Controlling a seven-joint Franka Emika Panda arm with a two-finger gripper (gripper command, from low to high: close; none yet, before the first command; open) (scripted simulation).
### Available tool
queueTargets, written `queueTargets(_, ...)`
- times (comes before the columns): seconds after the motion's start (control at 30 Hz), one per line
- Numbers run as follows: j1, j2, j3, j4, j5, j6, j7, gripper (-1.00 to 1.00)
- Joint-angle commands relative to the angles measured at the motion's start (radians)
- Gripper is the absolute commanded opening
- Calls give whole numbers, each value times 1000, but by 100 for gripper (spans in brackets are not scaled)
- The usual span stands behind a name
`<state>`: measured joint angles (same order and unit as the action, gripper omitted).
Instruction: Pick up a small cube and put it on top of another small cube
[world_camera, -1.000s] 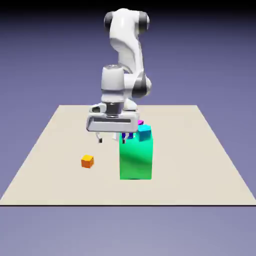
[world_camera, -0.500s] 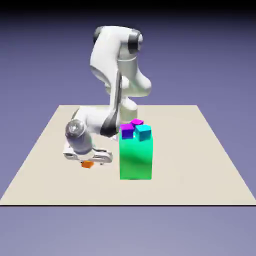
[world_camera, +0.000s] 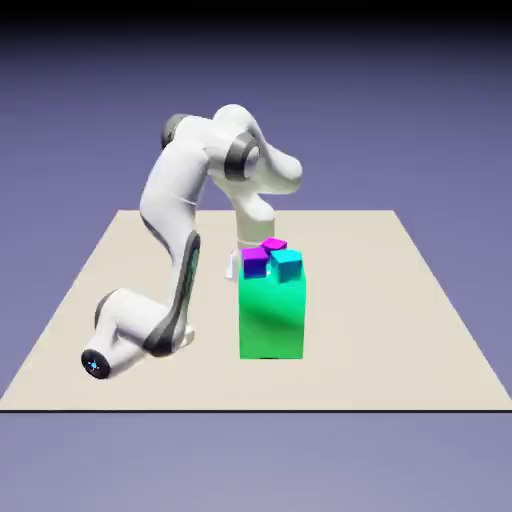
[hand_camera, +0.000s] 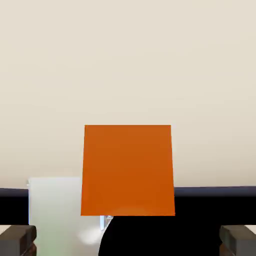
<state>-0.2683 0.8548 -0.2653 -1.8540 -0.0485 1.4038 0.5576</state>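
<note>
1. The pincer (hand_camera: 128, 241) stands wide, tips astride the line of the orange cube (hand_camera: 128, 170), probably so closing grips opposite faces.
2. That cube lies ahead, on the tabletop (world_camera: 380, 330).
3. Nearby, the green block (world_camera: 272, 318) bears the purple cube (world_camera: 255, 263) and cyan cube (world_camera: 287, 266); its height could obstruct a low carry.

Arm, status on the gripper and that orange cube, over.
Gripper open, fingertips wide apart. Orange cube dead ahead between them, not gripped. Nothing seen between gripper and cube; tall green block off to one side.
</note>
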Motion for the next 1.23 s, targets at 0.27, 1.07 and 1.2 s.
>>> queueTargets(0.27,0,3,-1,58,0,-56,-3,-100)
queueTargets(1.07,342,-619,430,-216,-352,-364,-40,-100)
queueTargets(1.2,353,-591,435,-144,-351,-411,-45,100)
